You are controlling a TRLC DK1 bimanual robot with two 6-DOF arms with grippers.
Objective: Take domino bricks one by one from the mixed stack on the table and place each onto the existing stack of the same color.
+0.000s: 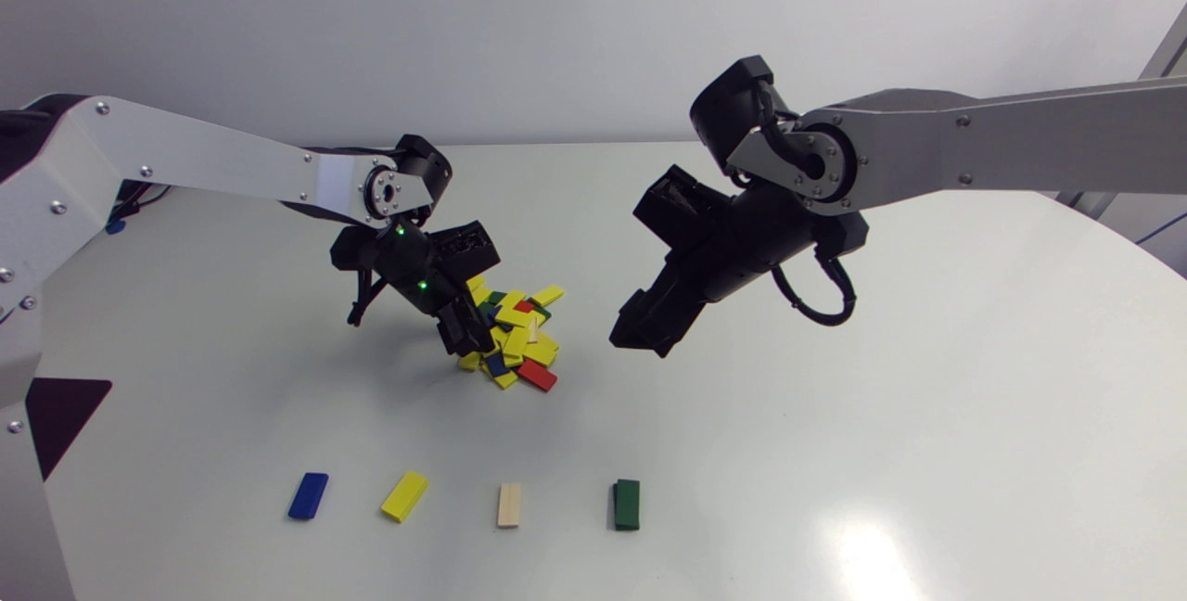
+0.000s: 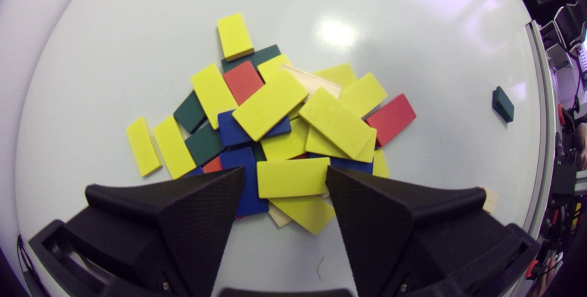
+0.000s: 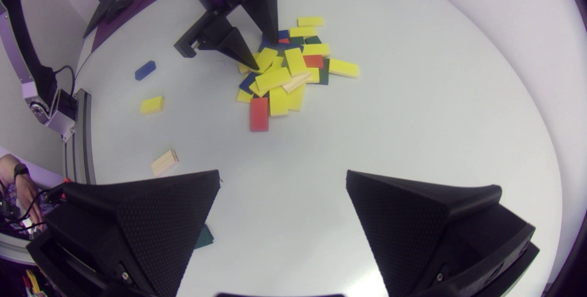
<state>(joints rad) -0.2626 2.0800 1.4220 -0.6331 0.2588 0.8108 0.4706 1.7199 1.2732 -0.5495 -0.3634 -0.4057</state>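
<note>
Currently, the left gripper point(image 2: 284, 172) hangs with fingers spread over the left edge of the mixed domino pile point(image 2: 275, 118), a yellow brick point(image 2: 293, 186) lying between its tips, while the right gripper point(image 3: 282, 182), likewise spread, hovers well beside that pile.

pale round table point(image 1: 927, 351), smooth plain top, bright glare patch point(image 1: 867, 559) near its front edge

Silver-grey screwed links point(image 1: 204, 160), black joints point(image 1: 422, 165), looped black cable point(image 1: 825, 304), green lights point(image 1: 401, 231)
</note>
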